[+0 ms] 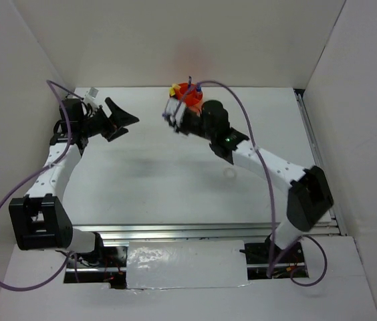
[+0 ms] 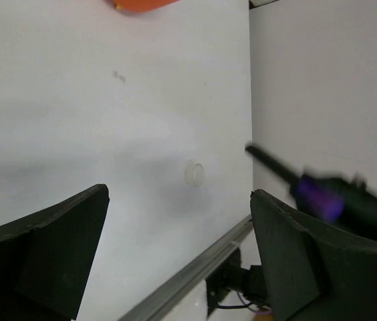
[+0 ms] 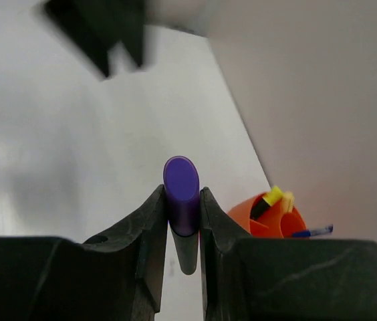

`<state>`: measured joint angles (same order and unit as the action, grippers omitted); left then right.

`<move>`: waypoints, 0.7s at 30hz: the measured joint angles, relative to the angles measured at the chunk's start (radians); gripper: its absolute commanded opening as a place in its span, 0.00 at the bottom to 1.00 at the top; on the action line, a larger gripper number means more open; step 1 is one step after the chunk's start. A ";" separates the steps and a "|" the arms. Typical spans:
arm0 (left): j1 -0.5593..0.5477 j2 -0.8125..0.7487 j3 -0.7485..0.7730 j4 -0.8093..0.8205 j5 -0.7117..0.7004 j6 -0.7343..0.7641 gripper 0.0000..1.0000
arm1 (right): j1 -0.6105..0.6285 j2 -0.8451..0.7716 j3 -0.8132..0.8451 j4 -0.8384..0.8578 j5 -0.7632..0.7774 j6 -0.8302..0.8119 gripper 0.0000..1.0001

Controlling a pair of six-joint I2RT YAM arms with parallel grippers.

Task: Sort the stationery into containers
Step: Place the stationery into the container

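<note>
My right gripper (image 3: 183,200) is shut on a purple highlighter (image 3: 180,179), which stands on end between the fingers with its black cap pointing down. In the top view this gripper (image 1: 174,115) hovers just left of and in front of the round orange organiser (image 1: 190,93). The organiser (image 3: 269,219) holds a yellow black-capped highlighter (image 3: 269,198), a pale yellow stick (image 3: 286,200) and a blue pen (image 3: 312,232). A clear tape ring (image 1: 229,173) lies on the table; it also shows in the left wrist view (image 2: 194,174). My left gripper (image 1: 123,126) is open and empty at the far left.
White walls close in the table on the left, back and right. A metal rail (image 1: 208,231) runs along the near edge. The right arm (image 1: 269,167) crosses the right half of the table above the tape ring.
</note>
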<state>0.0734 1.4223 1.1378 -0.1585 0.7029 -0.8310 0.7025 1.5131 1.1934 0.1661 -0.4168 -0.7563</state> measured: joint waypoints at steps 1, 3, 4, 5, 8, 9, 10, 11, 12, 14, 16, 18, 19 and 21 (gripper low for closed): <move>0.007 -0.025 -0.010 0.021 0.001 0.018 0.99 | -0.022 0.074 0.076 0.051 0.062 0.116 0.00; 0.011 -0.037 -0.014 0.061 0.017 0.043 0.99 | -0.050 0.195 0.204 0.139 0.185 0.278 0.00; 0.014 -0.035 -0.016 0.084 0.037 0.053 0.99 | -0.062 0.260 0.268 0.191 0.264 0.355 0.00; 0.016 -0.031 -0.017 0.097 0.053 0.066 0.99 | -0.071 0.311 0.314 0.238 0.328 0.411 0.00; 0.042 -0.015 -0.031 0.156 0.116 0.084 0.99 | -0.088 0.443 0.383 0.420 0.501 0.544 0.00; 0.054 -0.013 -0.042 0.184 0.134 0.086 0.99 | -0.090 0.484 0.401 0.474 0.536 0.573 0.00; 0.068 -0.013 -0.059 0.215 0.152 0.086 0.99 | -0.093 0.527 0.421 0.513 0.556 0.600 0.00; 0.079 -0.013 -0.077 0.248 0.170 0.084 0.99 | -0.096 0.571 0.447 0.545 0.570 0.628 0.00; 0.091 -0.013 -0.094 0.281 0.184 0.082 0.99 | -0.102 0.614 0.477 0.562 0.576 0.650 0.00; 0.108 -0.012 -0.114 0.318 0.206 0.073 0.99 | -0.110 0.691 0.531 0.586 0.577 0.683 0.00; 0.111 -0.011 -0.115 0.340 0.221 0.072 0.99 | -0.119 0.756 0.584 0.595 0.574 0.703 0.00; 0.111 -0.011 -0.115 0.358 0.232 0.073 0.99 | -0.132 0.811 0.636 0.597 0.569 0.715 0.00; 0.111 -0.010 -0.115 0.364 0.237 0.073 0.99 | -0.139 0.831 0.653 0.597 0.566 0.717 0.00; 0.110 -0.005 -0.115 0.374 0.244 0.072 0.99 | -0.153 0.863 0.684 0.597 0.560 0.718 0.00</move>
<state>0.1837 1.4178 1.0225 0.2153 0.9470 -0.7586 0.5491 2.3764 1.8778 0.7631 0.1432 -0.0383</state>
